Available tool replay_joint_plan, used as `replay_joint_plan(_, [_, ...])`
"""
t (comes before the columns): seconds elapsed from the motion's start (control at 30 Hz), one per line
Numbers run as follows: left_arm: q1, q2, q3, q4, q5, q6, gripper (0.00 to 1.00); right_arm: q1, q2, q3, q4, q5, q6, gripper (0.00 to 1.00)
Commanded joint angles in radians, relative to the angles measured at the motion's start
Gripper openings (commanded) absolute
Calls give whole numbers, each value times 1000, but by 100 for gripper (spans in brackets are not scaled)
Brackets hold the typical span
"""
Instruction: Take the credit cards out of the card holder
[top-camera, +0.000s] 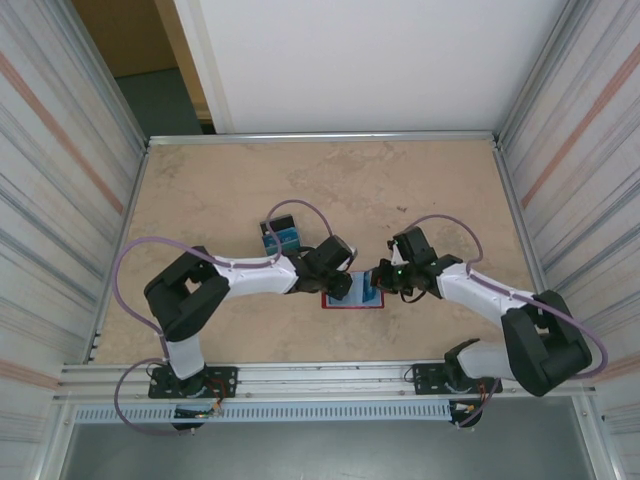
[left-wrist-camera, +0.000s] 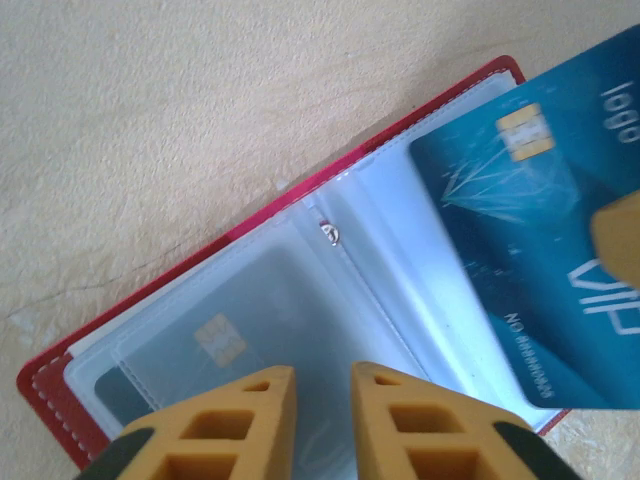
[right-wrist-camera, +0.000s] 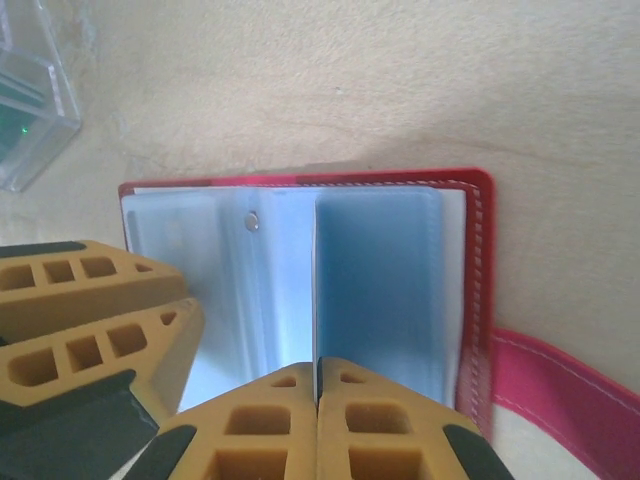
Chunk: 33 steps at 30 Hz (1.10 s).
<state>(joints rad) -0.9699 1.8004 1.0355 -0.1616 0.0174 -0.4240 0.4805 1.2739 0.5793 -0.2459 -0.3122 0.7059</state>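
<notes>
Lying open and flat on the bench (top-camera: 420, 190), the card holder (left-wrist-camera: 45, 400) sits between the two arm tips. A clear plastic box (top-camera: 280, 238) stands just beyond the holder's left side. The red closing tab (right-wrist-camera: 570, 395) sticks out flat from the holder's right edge.

Right fingers (right-wrist-camera: 345, 400) are fully closed, pinching the blue credit card (left-wrist-camera: 520, 250) by one edge. The card is tilted up over the holder's right page and looks mostly out of its sleeve. Whether its lower corner touches the plastic, cannot tell.

Left fingers (left-wrist-camera: 255, 410) are parted by a narrow gap with nothing seen between them. They are over the holder's left page; pressing it or just above it, cannot tell.

A second card (left-wrist-camera: 200, 350), chip showing, sits in the left-page sleeve.

Step in hand, judged: getting the first card clear of the holder, close to done. To do it well:
- draw the card straight along the sleeve mouth, no twist
- keep the pinch firm, since a thin slick card can pivot on an edge grip
- have the left fingers pin the left page so the holder doesn't lift or slide with the card
- clear the plastic leaf fully before swinging off toward the box, the likely drop spot

Risk: the leaf drags along and the holder folds over the second card.
</notes>
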Motion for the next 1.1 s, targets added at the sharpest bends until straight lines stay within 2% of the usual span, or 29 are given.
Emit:
replay_joint_plan(0.0, [7,-54,-18,-43,-12,-4,29,4,-59,39,-90,60,-64,4])
replay_joint_plan(0.17, [6,-135,-19,-45,-37,6,42,7,-135,58,-108,71,-117,3])
replay_joint_plan(0.4, [12,-310,-52,-77,-149,92,58,38,-214,100,-110,42,-233,4])
replay_joint_plan(0.53, [54,-428,-103,-48,-112,191,63,80,-222,144,-114,14,-320,1])
replay_joint_plan(0.8, [210,-657,-214,36,220,423,64,183,-201,272,-180,-77,-544,1])
replay_joint_plan(0.97, [273,-723,-257,80,445,543,63,204,-167,340,-224,-175,-651,1])
replay_joint_plan(1.07, [281,-728,-246,49,550,616,61,224,-144,381,-259,-221,-709,2])
